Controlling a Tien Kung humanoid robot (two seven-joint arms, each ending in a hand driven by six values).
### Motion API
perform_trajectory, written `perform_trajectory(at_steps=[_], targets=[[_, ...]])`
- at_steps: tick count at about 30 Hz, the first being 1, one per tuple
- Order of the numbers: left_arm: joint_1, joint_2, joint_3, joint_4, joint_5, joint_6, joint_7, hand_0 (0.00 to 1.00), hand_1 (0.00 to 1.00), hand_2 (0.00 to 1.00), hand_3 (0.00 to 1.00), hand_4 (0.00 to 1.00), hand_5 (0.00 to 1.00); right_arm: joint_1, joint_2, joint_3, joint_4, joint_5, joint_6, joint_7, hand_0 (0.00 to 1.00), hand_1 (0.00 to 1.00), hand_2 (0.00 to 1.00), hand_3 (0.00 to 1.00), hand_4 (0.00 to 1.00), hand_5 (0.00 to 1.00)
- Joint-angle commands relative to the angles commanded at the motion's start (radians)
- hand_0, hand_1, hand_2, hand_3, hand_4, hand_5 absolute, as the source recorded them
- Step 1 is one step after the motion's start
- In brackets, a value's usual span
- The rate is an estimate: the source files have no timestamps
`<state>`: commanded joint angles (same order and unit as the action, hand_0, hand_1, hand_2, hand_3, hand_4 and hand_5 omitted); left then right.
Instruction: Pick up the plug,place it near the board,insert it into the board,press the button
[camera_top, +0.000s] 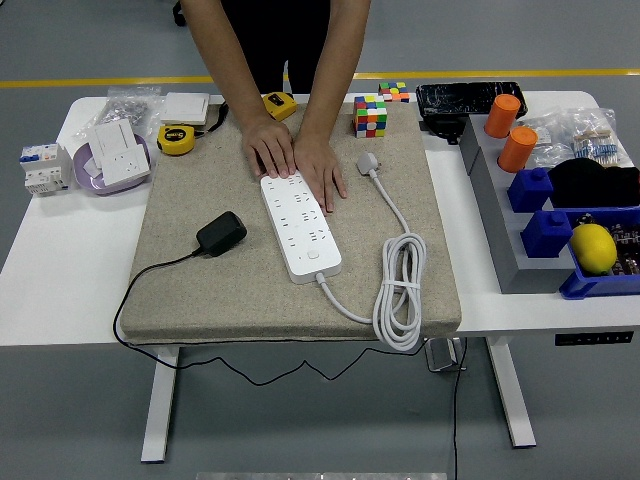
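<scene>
A black plug adapter lies on the beige mat, left of centre, with its thin black cable trailing off the table's front edge. A white power strip lies in the middle of the mat, its round button near its near end. Its white cord is coiled at the right and ends in a white plug. A person at the far side rests both hands on the strip's far end. Neither robot hand is in view.
Two Rubik's cubes, two yellow tape measures and white sockets lie along the far edge. At the right stand a grey rack, orange cylinders, blue bins and a lemon.
</scene>
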<state>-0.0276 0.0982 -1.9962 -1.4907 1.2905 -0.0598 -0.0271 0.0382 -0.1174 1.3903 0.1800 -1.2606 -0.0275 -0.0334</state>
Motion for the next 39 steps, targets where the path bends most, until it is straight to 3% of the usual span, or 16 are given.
perform_trajectory(at_steps=[11,20,39], targets=[[0.002,0.007,0.003,-0.016,0.033,0.004,0.003,0.982,0.988,0.914,0.856,0.998,0.670,0.004,-0.002,0.002,0.000,-0.002,0.000,0.000,0.932,0.800,0.748,0.779,0.998,0.801],[0.005,0.008,0.042,-0.056,0.195,-0.004,0.017,0.976,0.979,0.903,0.866,0.998,0.662,0.007,-0.002,0.000,0.000,0.003,0.000,0.001,0.932,0.800,0.748,0.779,0.998,0.801],[-0.001,0.018,0.048,-0.056,0.229,0.008,0.016,0.975,0.980,0.902,0.863,0.998,0.658,0.004,-0.001,0.003,0.000,0.005,-0.001,0.001,0.933,0.799,0.748,0.779,0.998,0.800]])
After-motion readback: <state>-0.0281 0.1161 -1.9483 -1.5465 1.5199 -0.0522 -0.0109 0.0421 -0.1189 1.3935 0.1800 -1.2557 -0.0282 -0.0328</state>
